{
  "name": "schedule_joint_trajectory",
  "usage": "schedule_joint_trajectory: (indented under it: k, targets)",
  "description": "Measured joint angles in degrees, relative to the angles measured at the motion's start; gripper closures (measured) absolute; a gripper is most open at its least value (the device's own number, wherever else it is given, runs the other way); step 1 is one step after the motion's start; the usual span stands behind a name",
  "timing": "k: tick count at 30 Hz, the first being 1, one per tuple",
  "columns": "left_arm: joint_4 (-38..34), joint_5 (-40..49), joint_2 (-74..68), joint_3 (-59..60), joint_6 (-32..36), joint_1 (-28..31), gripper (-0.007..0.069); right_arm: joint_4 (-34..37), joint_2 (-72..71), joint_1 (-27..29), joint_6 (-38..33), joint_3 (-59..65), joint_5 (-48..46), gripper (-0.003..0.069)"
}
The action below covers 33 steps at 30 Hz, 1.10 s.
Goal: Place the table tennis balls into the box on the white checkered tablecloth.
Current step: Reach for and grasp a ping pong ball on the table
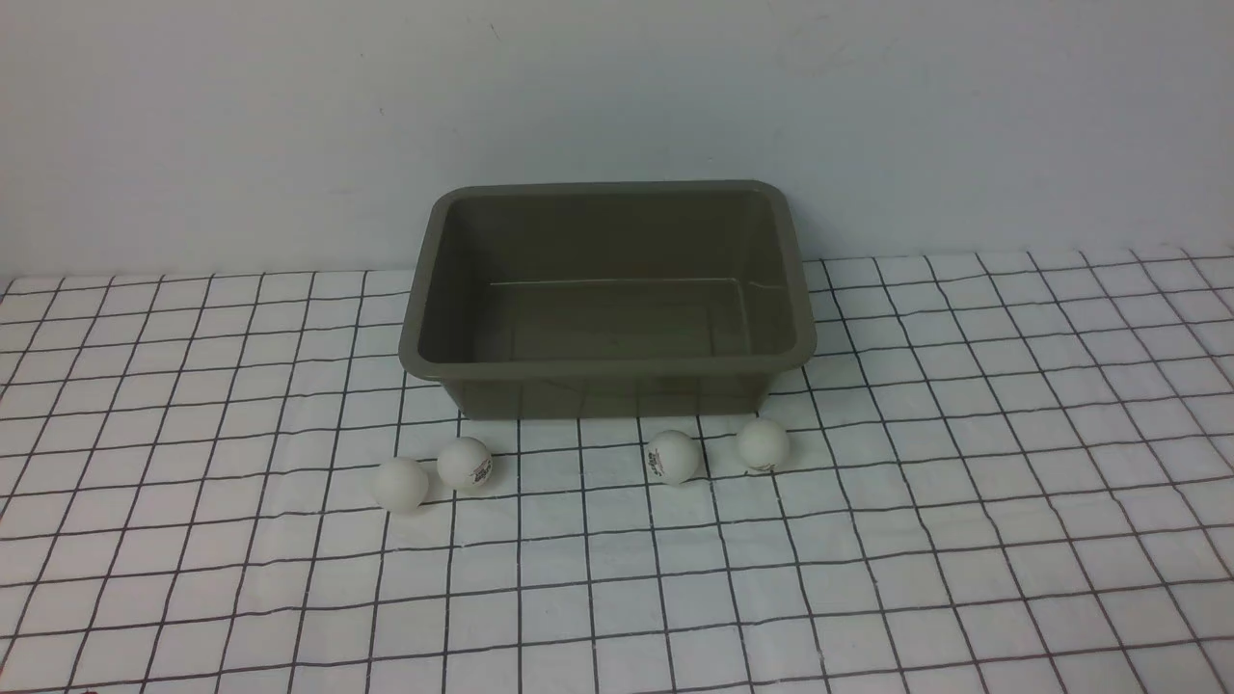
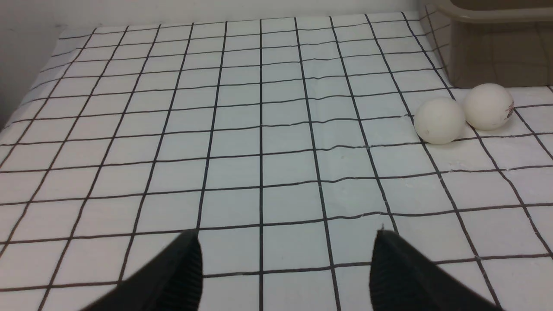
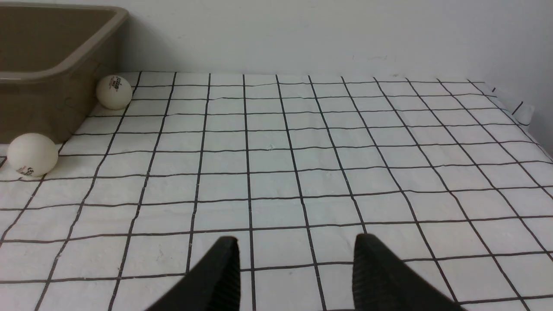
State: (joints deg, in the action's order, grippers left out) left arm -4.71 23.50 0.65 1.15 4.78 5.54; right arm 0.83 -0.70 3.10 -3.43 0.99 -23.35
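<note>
Several white table tennis balls lie on the white checkered tablecloth (image 1: 617,578) just in front of the olive-grey box (image 1: 605,366): a left pair (image 1: 400,483) (image 1: 464,463) and a right pair (image 1: 672,456) (image 1: 763,445). The box is empty. In the left wrist view my left gripper (image 2: 287,242) hangs open over bare cloth, with the left pair of balls (image 2: 439,120) (image 2: 488,106) ahead beside the box wall (image 2: 497,56). My right gripper (image 3: 296,244) also stands open over bare cloth; two balls (image 3: 32,154) (image 3: 114,92) lie by the box corner (image 3: 60,73). Neither gripper shows in the front view.
A plain pale wall (image 1: 617,96) rises right behind the box. The cloth ends at the table's side edges, one near the left gripper's side (image 2: 26,99) and one at the far right (image 3: 522,114).
</note>
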Motion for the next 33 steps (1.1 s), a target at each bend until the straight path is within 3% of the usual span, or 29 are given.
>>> schedule_joint_trajectory:
  k: [28,33]
  targets:
    - [0.0,0.0,0.0,0.0,0.0,0.0,0.0155,0.1,0.0,-3.9,0.0,0.0,0.0,0.0324]
    - [0.0,0.0,0.0,0.0,0.0,0.0,0.0155,1.8,0.0,-3.9,1.9,0.6,4.4,0.0324]
